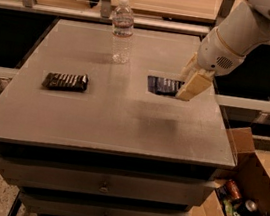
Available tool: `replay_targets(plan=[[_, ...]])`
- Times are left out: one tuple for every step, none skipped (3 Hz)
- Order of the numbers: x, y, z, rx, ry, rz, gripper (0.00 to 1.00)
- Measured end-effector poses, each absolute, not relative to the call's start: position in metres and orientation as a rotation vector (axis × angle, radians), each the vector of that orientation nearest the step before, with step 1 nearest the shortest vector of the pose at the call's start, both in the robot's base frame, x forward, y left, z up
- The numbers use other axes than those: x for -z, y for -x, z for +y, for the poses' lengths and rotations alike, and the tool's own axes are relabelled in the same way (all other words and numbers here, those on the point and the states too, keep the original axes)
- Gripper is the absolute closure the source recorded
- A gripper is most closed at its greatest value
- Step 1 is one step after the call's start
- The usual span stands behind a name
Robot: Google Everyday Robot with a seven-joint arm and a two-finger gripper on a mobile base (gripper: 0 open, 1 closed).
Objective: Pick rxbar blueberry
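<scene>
The rxbar blueberry (162,85), a flat navy-blue bar with pale lettering, hangs level a little above the grey table (122,123), and its shadow lies on the tabletop below it. My gripper (185,90), with cream fingers (193,85), comes in from the upper right and is shut on the bar's right end. The left part of the bar sticks out free. The right end is hidden behind the fingers.
A dark brown-black bar with white stripes (65,81) lies at the table's left. A clear water bottle (122,30) stands upright at the back centre. An open cardboard box (243,197) with cans and packets sits on the floor at the right.
</scene>
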State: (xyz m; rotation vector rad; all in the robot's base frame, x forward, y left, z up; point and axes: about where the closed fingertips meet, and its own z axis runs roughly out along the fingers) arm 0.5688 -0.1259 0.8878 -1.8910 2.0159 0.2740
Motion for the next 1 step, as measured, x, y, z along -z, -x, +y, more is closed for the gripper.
replay_targets(plan=[[-0.8878,-0.5688,-0.1258,-0.274,1.891,2.016,1.0]])
